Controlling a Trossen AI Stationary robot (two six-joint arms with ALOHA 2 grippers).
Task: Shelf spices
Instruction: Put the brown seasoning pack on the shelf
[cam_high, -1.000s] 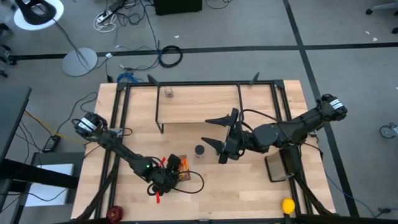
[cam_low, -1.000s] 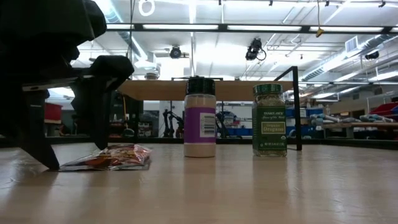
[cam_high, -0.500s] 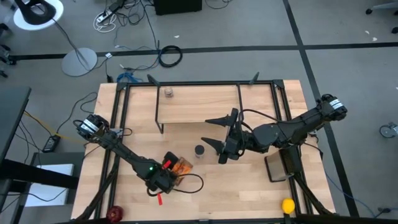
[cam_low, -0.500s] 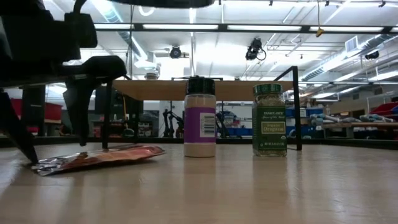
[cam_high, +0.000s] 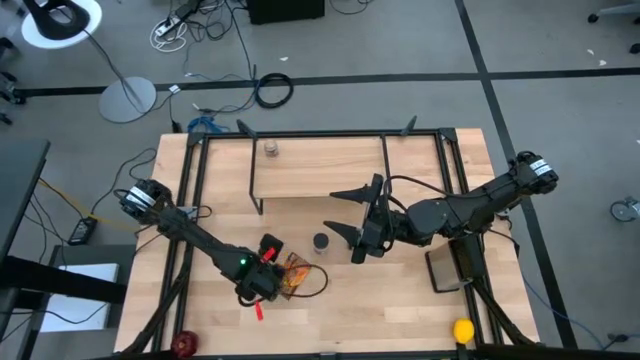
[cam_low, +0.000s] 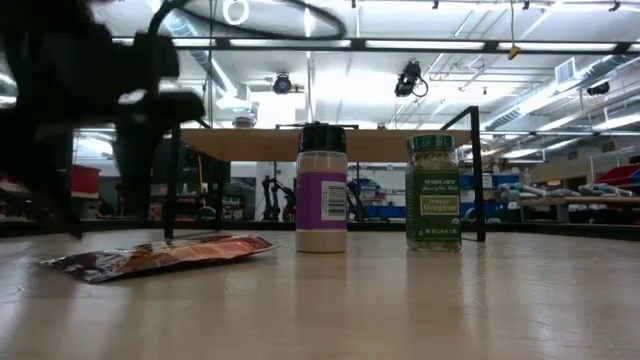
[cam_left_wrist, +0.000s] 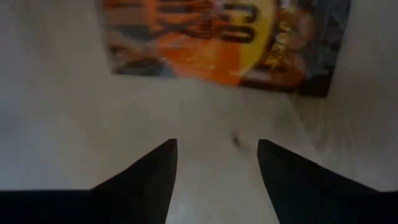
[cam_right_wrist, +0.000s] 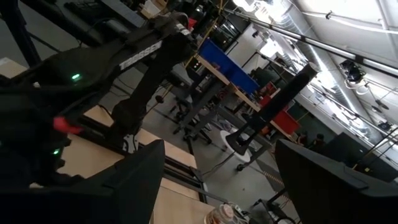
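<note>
Orange and brown foil marks the flat packet (cam_high: 293, 271), which lies on the pale wooden table (cam_high: 400, 310) in the lower left of the high view, just beside the left gripper (cam_high: 262, 281). In the left wrist view the packet (cam_left_wrist: 221, 40) is seen lying past the two dark fingers (cam_left_wrist: 149, 174), which are held apart over bare table and clamp nothing; large dark letters are printed on its orange face, but they cannot be read. In the low view the packet (cam_low: 160, 256) lies flat at the left.

At the centre of the low view the dark-lidded jar (cam_low: 322, 188) with a purple label is stood upright, a barcode being visible on its side. Near it, to the right, the green-lidded jar (cam_low: 433, 192) is stood upright too; "TRADER JOE'S" and "Organic" can be read on its green label.

Behind them the shelf (cam_high: 318, 172) is set at the upper middle of the high view, and a tiny pale-capped jar (cam_high: 271, 150) is placed on its top board near the left end.

At the centre of the high view the right gripper (cam_high: 352, 222) is held above the table, its fingers spread wide and empty, with the dark-lidded jar (cam_high: 320, 243) just to its left.
</note>
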